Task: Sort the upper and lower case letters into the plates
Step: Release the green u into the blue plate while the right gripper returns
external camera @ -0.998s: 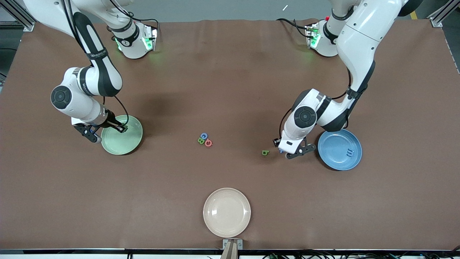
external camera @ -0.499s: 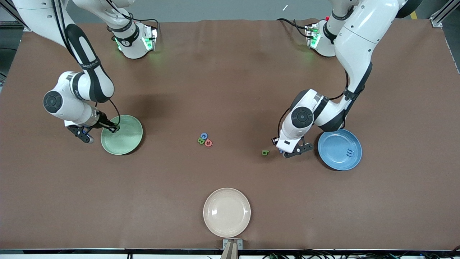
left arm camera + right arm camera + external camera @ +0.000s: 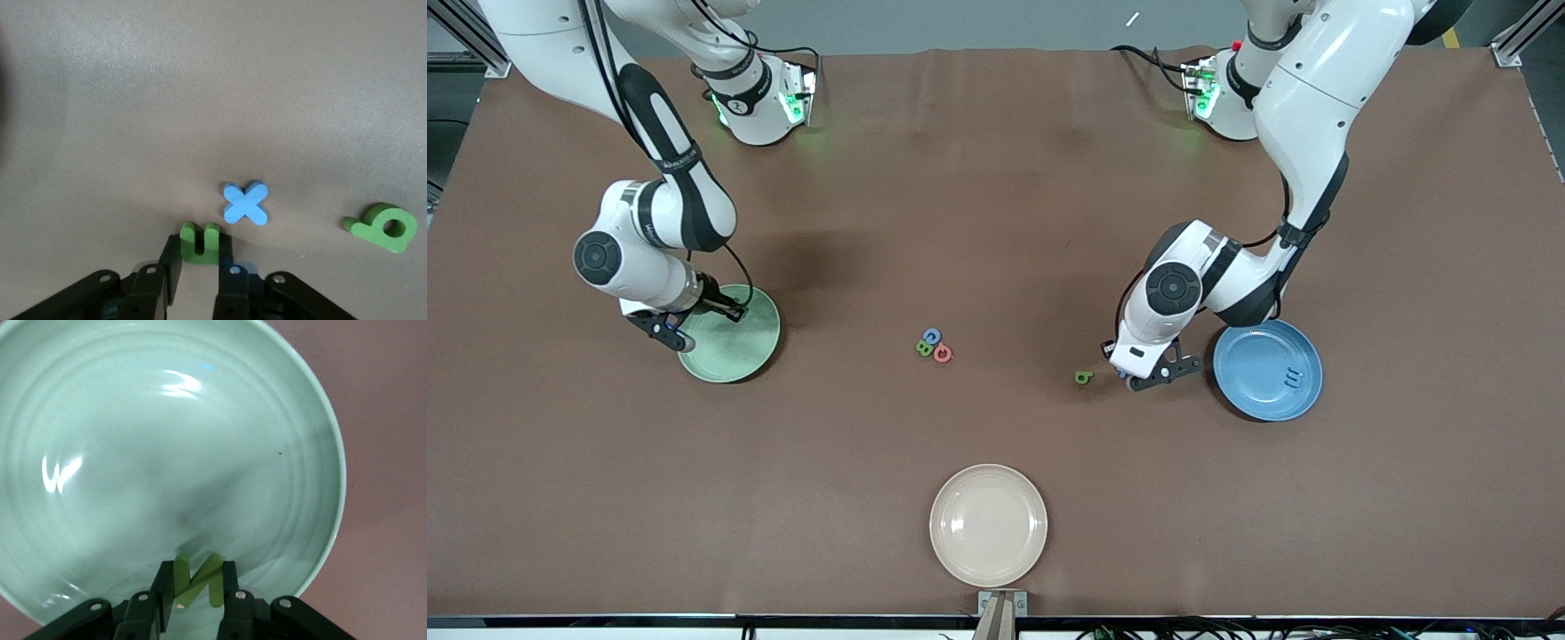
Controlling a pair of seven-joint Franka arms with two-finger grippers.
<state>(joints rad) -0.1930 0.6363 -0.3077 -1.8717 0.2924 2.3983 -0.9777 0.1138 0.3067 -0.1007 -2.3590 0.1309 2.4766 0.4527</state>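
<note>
right gripper [image 3: 195, 587] (holding green letter [image 3: 197, 581]) over mint plate [image 3: 80, 400] | left gripper [image 3: 198, 273] clasps green u [image 3: 199, 241]

Mint plate [image 3: 734, 342], blue plate [image 3: 1267, 369], scattered letters [image 3: 934, 345]

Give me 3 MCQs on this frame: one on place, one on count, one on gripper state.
1. The right gripper is over:
A. mint green plate
B. blue plate
C. cream plate

2. Letters clustered mid-table:
A. one
B. three
C. six

3. The left gripper is:
A. shut on a blue x
B. empty, wide open
C. closed around a green u

Answers: 1 A, the right wrist view shows the mint plate under its fingers, which hold a light green letter. 2 B, blue, green and pinkish-red pieces. 3 C, fingers flank the u; the blue x lies apart.
</note>
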